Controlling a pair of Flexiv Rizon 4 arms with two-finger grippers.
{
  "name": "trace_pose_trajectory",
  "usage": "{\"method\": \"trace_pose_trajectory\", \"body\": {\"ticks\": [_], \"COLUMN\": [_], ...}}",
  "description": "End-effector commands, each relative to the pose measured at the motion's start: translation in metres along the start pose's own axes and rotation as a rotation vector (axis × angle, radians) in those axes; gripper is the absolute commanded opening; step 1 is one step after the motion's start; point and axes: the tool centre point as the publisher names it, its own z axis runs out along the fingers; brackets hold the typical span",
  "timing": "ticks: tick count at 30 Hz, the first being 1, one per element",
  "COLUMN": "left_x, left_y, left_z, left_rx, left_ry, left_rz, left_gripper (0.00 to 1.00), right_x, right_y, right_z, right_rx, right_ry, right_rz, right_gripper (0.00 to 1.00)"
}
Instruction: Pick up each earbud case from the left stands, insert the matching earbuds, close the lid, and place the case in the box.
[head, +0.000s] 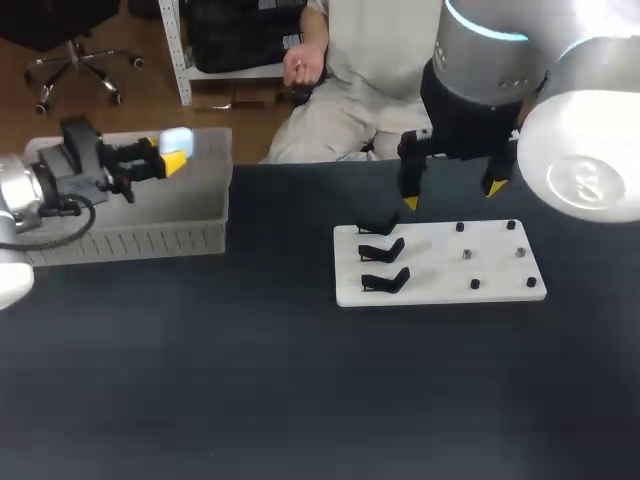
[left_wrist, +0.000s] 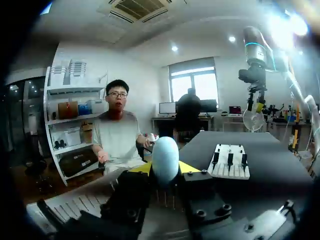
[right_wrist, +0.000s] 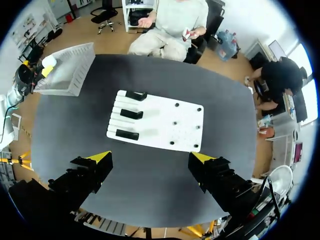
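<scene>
On board (head: 440, 287) three stands (head: 382, 251); left claw (head: 172, 153): one case (head: 180, 140)

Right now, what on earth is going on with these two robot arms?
The left arm's end effector is shut on a pale blue earbud case, holding it over the grey box at the table's left. The right arm's end effector hangs open and empty above the white board, whose three black stands hold nothing. A few small dark pieces sit on the board's other half, too small to identify.
</scene>
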Motion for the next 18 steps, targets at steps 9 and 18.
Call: {"method": "trace_pose_trajectory", "body": {"ticks": [9, 18], "left_x": [0.025, 0.013], "left_y": [0.059, 0.036], "left_z": [0.032, 0.018], "left_rx": [-0.327, -0.300], "left_ry": [0.127, 0.124], "left_rz": [-0.080, -0.042], "left_gripper": [0.00, 1.00], "right_x": [0.003, 0.003], "right_y": [-0.001, -0.001], "right_z": [0.000, 0.000], "right_rx": [0.001, 0.001], "right_ry": [-0.024, -0.024], "right_rz": [0.003, 0.003], "right_gripper": [1.00, 1.00]}}
